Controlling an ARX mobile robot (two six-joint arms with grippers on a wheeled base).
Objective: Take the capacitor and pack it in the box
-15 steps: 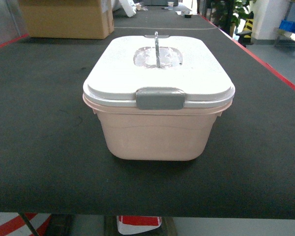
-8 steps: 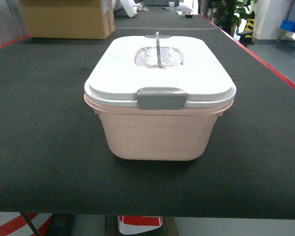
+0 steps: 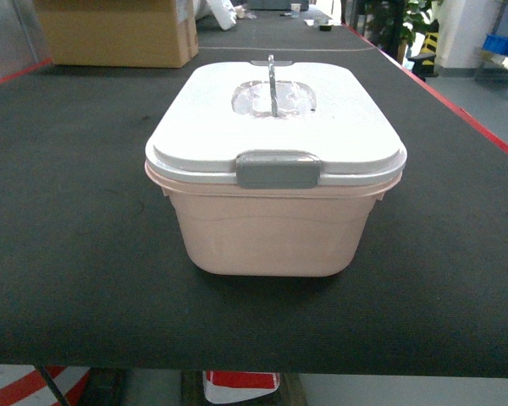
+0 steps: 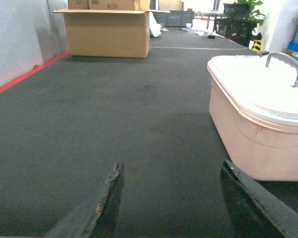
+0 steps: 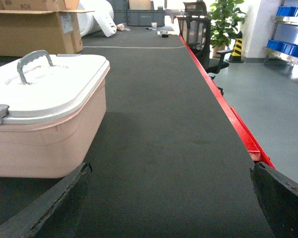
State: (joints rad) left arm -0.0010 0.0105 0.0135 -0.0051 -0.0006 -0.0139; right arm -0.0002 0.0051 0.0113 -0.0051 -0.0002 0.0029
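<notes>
The pale pink box [image 3: 271, 233] stands in the middle of the black table, its white lid [image 3: 275, 118] on and the grey front clasp [image 3: 277, 169] down. The lid's grey handle [image 3: 271, 80] stands upright. The capacitor is out of view in every frame. My left gripper [image 4: 170, 171] is open over bare mat, with the box [image 4: 253, 144] just to its right. The right gripper [image 5: 171, 171] is open and empty too, with the box [image 5: 44, 144] to its left. Neither gripper shows in the head view.
A brown cardboard carton [image 3: 114, 32] sits at the far left of the table. The table's red right edge [image 5: 228, 114] runs close beside my right gripper, with floor beyond. Blue bins [image 5: 290, 12] sit on shelves at the far right, and a chair [image 5: 196, 29] and plant stand further back.
The head view shifted very slightly, so the box sits a few pixels further right than a second ago. My left gripper has opened; nothing else has moved.
</notes>
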